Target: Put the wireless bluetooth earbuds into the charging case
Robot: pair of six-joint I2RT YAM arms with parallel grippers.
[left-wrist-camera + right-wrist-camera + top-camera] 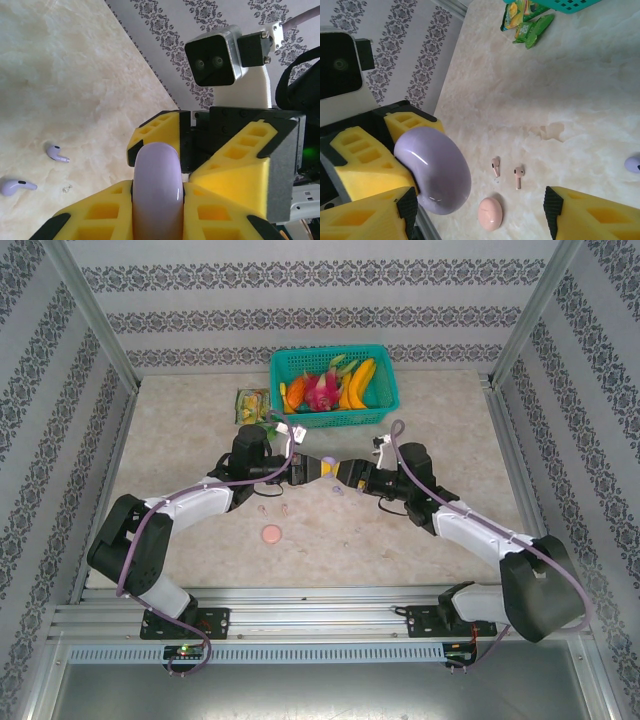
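- Well to the near side of the lilac case [327, 462], flat on the desk [200, 440]: a round pink case [271, 533], closed, coin-like, clear of both arms' working space.
- Slightly closer to that lilac case, two pale pink earbuds [495, 166], side by side with stems along the desk, apart from each other and from the pink case; loose, probably waiting their turn.
- Just on the near side of the lilac case, on the desk below it: two pale lilac earbuds [57, 153], tiny, glossy and short-stemmed, lying on their sides and not yet seated in anything.
- Raised off the desk, edge-on and seemingly closed: the lilac case itself, smooth and pebble-like, clenched across its flat faces by the left end effector [156, 210], likely to steady it and offer its rim to the other arm.
- Directly opposite, at the case's right side: right end effector [479, 202], jaws spread wide and grasping nothing; looks placed to take the lid edge and open it, unclear whether touching.
- Beyond the lilac case: snack packets [252, 405], then a teal basket [330, 420] of toy fruit, no part of this job.
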